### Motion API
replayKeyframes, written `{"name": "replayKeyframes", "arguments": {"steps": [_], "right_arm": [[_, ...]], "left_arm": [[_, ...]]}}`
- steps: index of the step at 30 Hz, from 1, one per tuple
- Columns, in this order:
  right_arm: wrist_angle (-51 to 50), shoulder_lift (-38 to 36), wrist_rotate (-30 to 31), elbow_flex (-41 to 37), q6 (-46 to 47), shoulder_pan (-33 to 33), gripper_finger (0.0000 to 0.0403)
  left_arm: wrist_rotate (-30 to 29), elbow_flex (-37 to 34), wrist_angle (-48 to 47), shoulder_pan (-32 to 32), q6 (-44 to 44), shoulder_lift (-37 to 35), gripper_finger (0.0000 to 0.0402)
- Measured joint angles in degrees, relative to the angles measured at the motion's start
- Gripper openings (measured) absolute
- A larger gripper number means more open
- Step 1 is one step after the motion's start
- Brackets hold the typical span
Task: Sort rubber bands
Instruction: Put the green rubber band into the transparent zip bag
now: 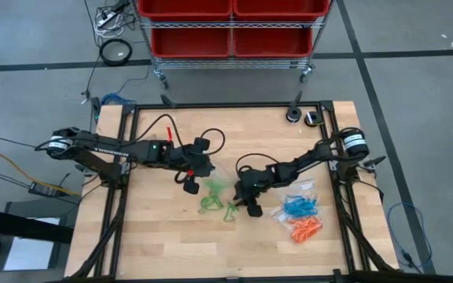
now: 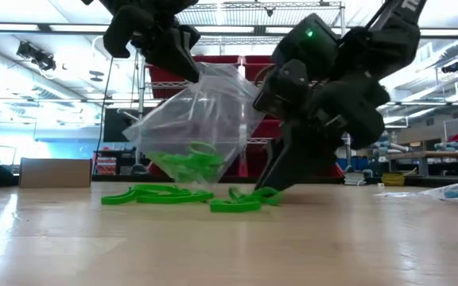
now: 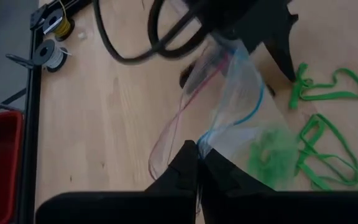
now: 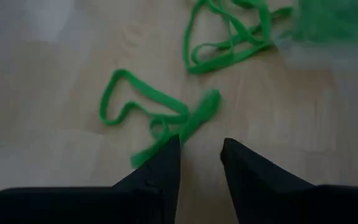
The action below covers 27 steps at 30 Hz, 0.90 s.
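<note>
My left gripper [image 3: 199, 163] is shut on a clear plastic bag [image 2: 201, 111] that has green rubber bands [image 2: 188, 165] in its lower end. More green rubber bands [image 1: 228, 212] lie loose on the wooden table beside the bag. My right gripper [image 4: 201, 155] is open and low over the table, its fingertips on either side of one end of a loose green band [image 4: 166, 118]. In the low view it stands right of the bag [image 2: 281, 171]. My left gripper pinches the bag's upper edge by the blue zip strip [image 3: 209, 138] between its two fingers, slanting down from the table's left. The bag hangs below the fingers; whether its lower end [image 2: 189, 176] rests on the table I cannot tell. My right gripper's fingertip [image 4: 166, 158] lies against or over the band's end; I cannot tell whether it touches.
Blue bands [image 1: 297, 206] and orange bands [image 1: 305, 229] lie in clear plastic near the table's right side. Small round items [image 1: 301, 116] sit at the far right corner. A cart with red bins [image 1: 230, 27] stands beyond the far edge. Black cables [image 1: 211, 141] loop off the left arm.
</note>
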Motion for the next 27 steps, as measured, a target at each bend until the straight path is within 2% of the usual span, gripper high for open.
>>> {"name": "replayKeyframes", "arguments": {"steps": [5, 13, 20, 23, 27], "right_arm": [[5.09, 1.16, -5.40, 0.03, 0.11, -0.88, 0.0105], [5.48, 1.10, -6.38, 0.17, 1.23, -0.44, 0.0087], [4.49, 2.36, 0.41, 0.25, -0.37, 0.79, 0.0088], [5.79, 3.81, 1.30, 0.72, -0.31, 0.80, 0.0085], [5.52, 4.36, 3.04, 1.58, -0.23, 1.19, 0.0049]], "left_arm": [[-0.02, 0.00, -0.28, 0.00, 0.08, 0.00, 0.0007], [0.08, 0.00, -0.56, 0.00, 0.15, 0.00, 0.0007], [0.69, 0.00, -0.27, 0.00, 0.15, 0.00, 0.0007], [0.88, 0.00, -0.12, 0.00, 0.26, 0.00, 0.0007], [1.16, 0.00, -0.04, -0.01, 0.90, 0.00, 0.0007]]}}
